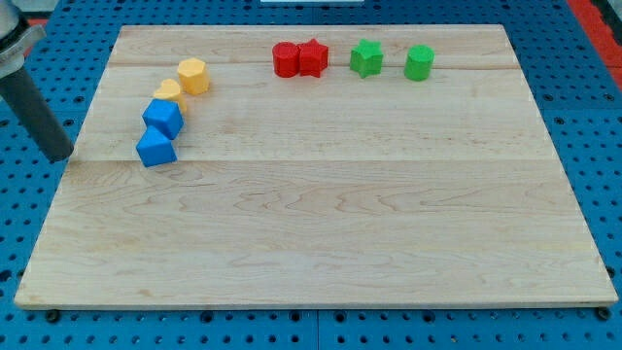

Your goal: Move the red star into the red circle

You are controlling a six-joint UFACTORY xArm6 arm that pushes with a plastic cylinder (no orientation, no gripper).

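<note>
The red star (313, 56) sits near the view's top, touching the red circle (285, 59) on its left. My tip (61, 157) is at the far left, at the board's left edge, well away from both red blocks and just left of the blue blocks.
A wooden board (321, 233) lies on a blue pegboard. A green star (366, 57) and a green circle (419, 62) sit at the top right. A yellow hexagon (193, 75), a yellow block (169, 93), a blue cube (162, 117) and a blue block (155, 149) cluster at left.
</note>
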